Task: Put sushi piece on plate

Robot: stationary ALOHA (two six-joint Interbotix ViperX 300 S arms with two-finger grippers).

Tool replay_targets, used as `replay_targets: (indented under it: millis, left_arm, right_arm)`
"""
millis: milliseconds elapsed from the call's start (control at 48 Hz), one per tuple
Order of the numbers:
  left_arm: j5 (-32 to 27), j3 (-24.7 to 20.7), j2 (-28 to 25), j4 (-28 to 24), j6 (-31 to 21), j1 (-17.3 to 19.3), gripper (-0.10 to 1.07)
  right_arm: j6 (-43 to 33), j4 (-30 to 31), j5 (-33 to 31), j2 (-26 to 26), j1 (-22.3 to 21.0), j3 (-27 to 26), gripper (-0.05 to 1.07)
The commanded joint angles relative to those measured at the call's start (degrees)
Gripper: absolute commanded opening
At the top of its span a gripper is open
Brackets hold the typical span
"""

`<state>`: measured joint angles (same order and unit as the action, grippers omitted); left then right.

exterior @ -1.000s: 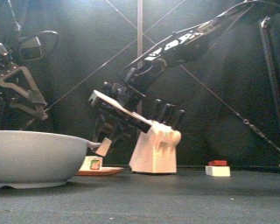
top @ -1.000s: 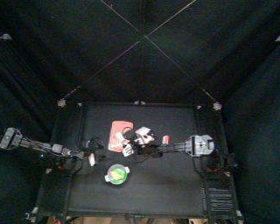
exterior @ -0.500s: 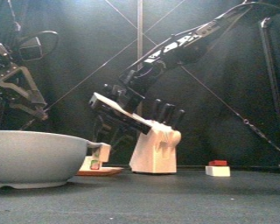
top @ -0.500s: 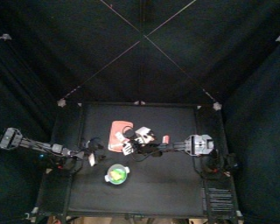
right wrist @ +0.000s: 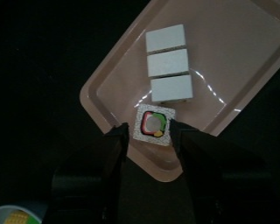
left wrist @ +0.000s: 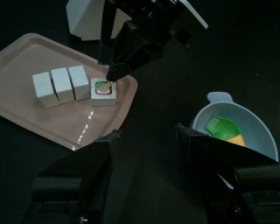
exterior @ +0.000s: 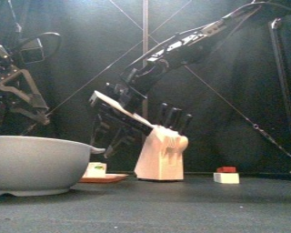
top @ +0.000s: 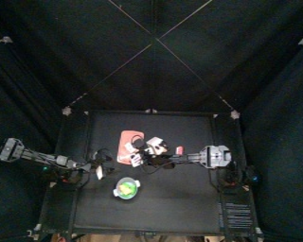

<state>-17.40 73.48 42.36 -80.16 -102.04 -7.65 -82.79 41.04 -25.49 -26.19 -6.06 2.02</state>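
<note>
The sushi piece (right wrist: pixel 154 124) lies on the plate (right wrist: pixel 241 96) by its near rim, beside 3 white blocks (right wrist: pixel 168 63); the right gripper (right wrist: pixel 153 144) stands spread just above it, holding nothing. It looks light, stiff and slightly slick, best pinched across its flat sides. The left wrist view shows the bowl (left wrist: pixel 250 131) beyond the plate and the left gripper (left wrist: pixel 145 164) spread and empty, while the front view shows the piece.

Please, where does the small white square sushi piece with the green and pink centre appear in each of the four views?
Left wrist view: sushi piece near the centre, beside three white blocks.
Right wrist view: centre.
Front view: low left, beside the grey bowl.
Top view: not distinguishable, under the black right arm.
Shared landmark: the pink rectangular plate beneath it.
</note>
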Motion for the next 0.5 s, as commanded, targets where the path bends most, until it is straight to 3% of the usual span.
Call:
replay_targets:
  millis: [0, 479]
  left_arm:
    - [-0.1, -0.6, -0.2, -0.2, -0.1, 0.1, 0.9]
    - [-0.1, -0.6, -0.1, -0.2, -0.1, 0.1, 0.9]
  right_arm:
    - [0.1, 0.0, -0.4, 1.3, 0.0, -1.8, 0.8]
    - [0.2, 0.3, -1.3, 1.8, 0.1, -1.8, 0.8]
